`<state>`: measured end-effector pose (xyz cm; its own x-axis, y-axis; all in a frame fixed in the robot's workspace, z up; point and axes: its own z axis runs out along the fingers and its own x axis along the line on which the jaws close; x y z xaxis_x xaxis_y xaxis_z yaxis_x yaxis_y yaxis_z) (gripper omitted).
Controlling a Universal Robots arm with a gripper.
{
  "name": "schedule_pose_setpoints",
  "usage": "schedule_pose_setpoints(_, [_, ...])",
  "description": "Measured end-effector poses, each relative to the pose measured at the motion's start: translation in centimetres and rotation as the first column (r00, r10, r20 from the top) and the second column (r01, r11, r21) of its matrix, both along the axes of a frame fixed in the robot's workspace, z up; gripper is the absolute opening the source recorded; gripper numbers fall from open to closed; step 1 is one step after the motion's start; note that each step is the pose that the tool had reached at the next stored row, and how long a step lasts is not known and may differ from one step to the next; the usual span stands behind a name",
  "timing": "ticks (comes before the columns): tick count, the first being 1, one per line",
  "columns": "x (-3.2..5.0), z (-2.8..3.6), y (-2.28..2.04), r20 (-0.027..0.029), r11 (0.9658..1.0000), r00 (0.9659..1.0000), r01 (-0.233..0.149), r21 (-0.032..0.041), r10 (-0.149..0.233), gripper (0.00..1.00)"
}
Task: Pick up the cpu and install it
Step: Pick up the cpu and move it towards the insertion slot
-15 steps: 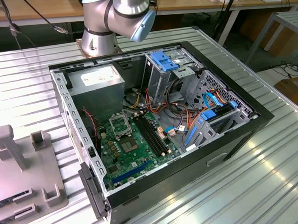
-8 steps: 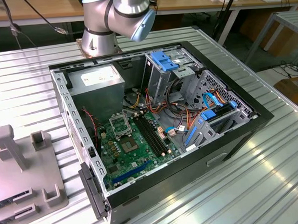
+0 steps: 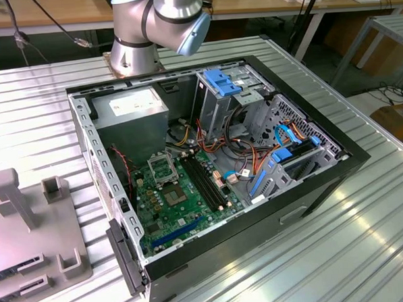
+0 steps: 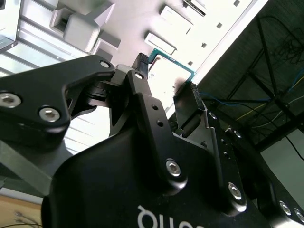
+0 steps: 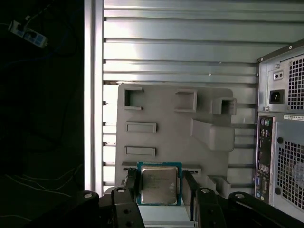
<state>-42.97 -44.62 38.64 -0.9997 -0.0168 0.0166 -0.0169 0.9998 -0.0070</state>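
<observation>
Two black fingers (image 5: 132,187) of the gripper (image 5: 160,190) press against opposite edges of the cpu (image 5: 159,183), holding it flat between them over a grey tray (image 5: 166,109). Beyond lies the ribbed metal table (image 5: 190,47), with the open computer case (image 3: 222,163) standing beside the tray.

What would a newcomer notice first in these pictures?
The black gripper holds the small square silver cpu with a green rim over a grey fixture plate in the first wrist view. In the exterior view, an open black computer case with a green motherboard lies on a ribbed metal table.
</observation>
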Motion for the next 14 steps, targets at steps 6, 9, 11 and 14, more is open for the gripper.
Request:
schedule_pose_setpoints(6, [0.38, 0.00, 0.00, 0.0000, 1.0000, 1.0000, 0.000, 0.0000, 0.000, 0.47])
schedule_pose_setpoints(9, [0.55, 0.00, 0.00, 0.0000, 1.0000, 1.0000, 0.000, 0.0001, 0.000, 0.47])
schedule_pose_setpoints(11, [0.65, 0.00, 0.00, 0.0000, 1.0000, 1.0000, 0.000, 0.0000, 0.000, 0.47])
schedule_pose_setpoints(14, [0.83, -0.01, 0.00, 0.0001, 1.0000, 1.0000, 0.000, 0.0001, 0.000, 0.47])
